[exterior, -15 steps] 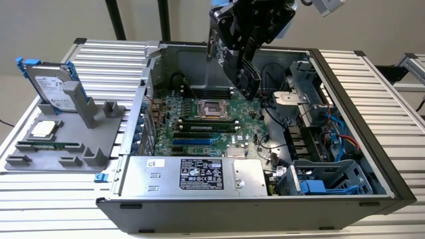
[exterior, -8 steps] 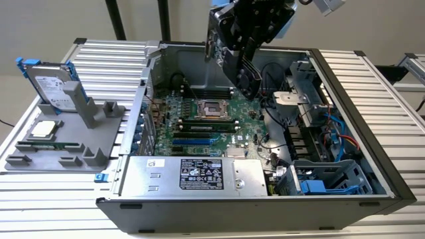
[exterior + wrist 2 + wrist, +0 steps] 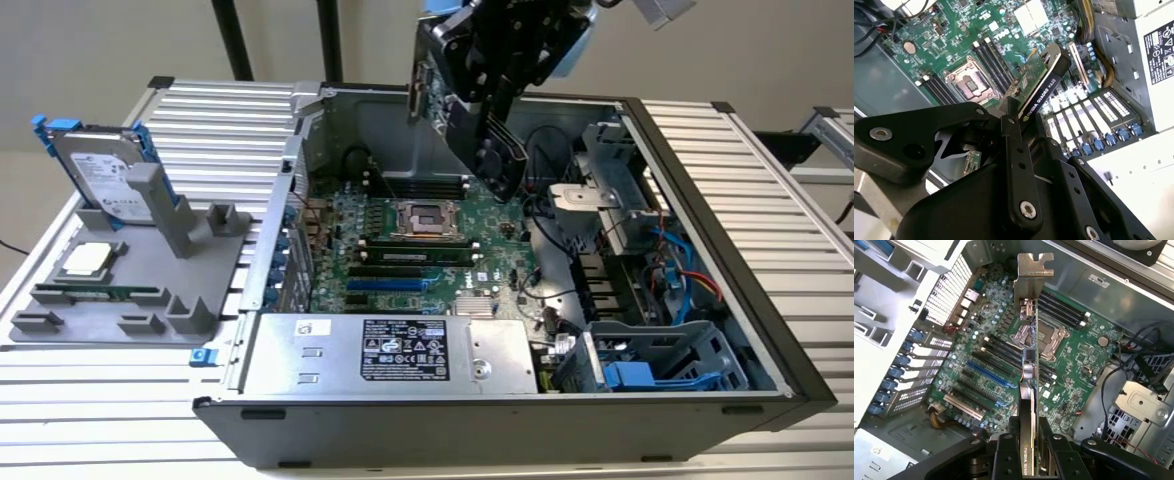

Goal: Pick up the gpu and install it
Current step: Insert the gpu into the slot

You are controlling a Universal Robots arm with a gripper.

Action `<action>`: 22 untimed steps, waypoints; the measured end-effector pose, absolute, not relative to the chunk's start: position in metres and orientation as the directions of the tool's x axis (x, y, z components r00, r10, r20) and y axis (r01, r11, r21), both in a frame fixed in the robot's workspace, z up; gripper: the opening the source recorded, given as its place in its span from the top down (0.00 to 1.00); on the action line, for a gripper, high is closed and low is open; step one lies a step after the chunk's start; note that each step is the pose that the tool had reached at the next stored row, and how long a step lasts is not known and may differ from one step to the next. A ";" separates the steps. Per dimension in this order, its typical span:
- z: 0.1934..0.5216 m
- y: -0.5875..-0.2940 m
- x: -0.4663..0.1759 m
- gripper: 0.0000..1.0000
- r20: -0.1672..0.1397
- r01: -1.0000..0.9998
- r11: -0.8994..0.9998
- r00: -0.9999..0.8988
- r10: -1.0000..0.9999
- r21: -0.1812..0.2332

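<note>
Claw clamps gpu; exterior view adds hard drive.

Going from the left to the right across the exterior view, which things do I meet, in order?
hard drive in blue frame → gpu, up above the open case → grey and blue drive cage

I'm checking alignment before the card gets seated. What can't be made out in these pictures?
First wrist view: the gpu, held edge-on in the gripper, shows neither face and covers the strip of motherboard under it.
Second wrist view: the gripper's body hides the gpu's gripped end.
Exterior view: the top edge cuts off the gripper, which hides part of the gpu.
</note>
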State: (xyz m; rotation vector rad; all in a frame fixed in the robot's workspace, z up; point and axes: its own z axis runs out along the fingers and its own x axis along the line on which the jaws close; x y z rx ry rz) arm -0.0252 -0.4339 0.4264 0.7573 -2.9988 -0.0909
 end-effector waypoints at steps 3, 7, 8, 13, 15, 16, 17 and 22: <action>0.426 -0.434 -0.025 1.00 0.032 -0.487 0.871 -0.871 -0.490 0.068; 0.427 -0.434 -0.025 1.00 0.032 -0.506 0.860 -0.860 -0.509 0.068; 0.426 -0.434 -0.025 1.00 0.032 -0.510 0.857 -0.858 -0.513 0.068; 0.427 -0.434 -0.025 1.00 0.032 -0.533 0.843 -0.844 -0.536 0.068; 0.427 -0.434 -0.025 1.00 0.032 -0.542 0.837 -0.838 -0.545 0.069; 0.427 -0.434 -0.025 1.00 0.032 -0.547 0.834 -0.834 -0.550 0.068; 0.427 -0.434 -0.025 1.00 0.032 -0.551 0.831 -0.832 -0.554 0.068; 0.427 -0.434 -0.025 1.00 0.032 -0.575 0.815 -0.815 -0.578 0.069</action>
